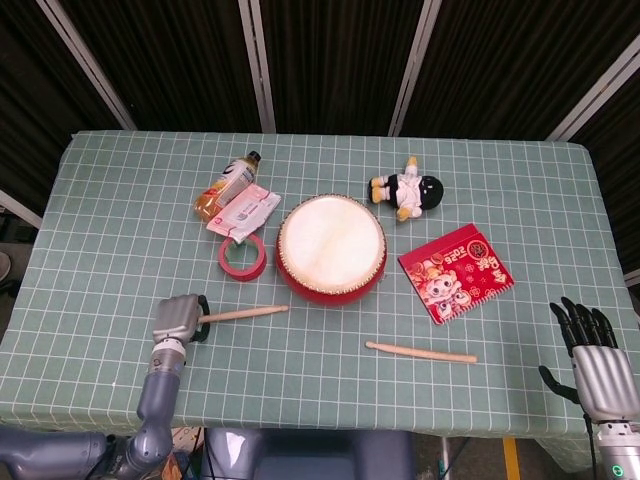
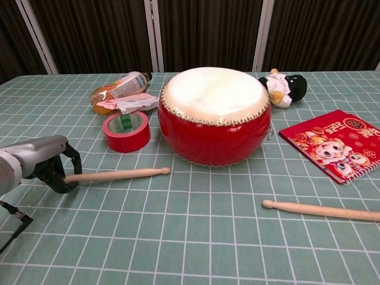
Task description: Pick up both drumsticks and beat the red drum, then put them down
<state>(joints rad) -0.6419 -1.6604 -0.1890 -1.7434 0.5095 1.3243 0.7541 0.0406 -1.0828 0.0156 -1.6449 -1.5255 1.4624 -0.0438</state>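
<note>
Gripping the butt end of 1 drumstick (image 2: 116, 174), the left hand (image 2: 41, 164) sat low at the near left of the green checked surface (image 1: 120, 270), its fingers wrapped round the wood while the stick's tip pointed toward the red drum (image 2: 214, 116). That drum stood mid-surface, with a roll of red tape (image 2: 126, 131) just to its left. The other drumstick (image 2: 320, 209) lay flat in front of the drum, to the right, apart from both hands. At the near right edge the right hand (image 1: 588, 350) was held with fingers spread, grasping nothing. A red booklet (image 1: 456, 271) lay right of the drum.
</note>
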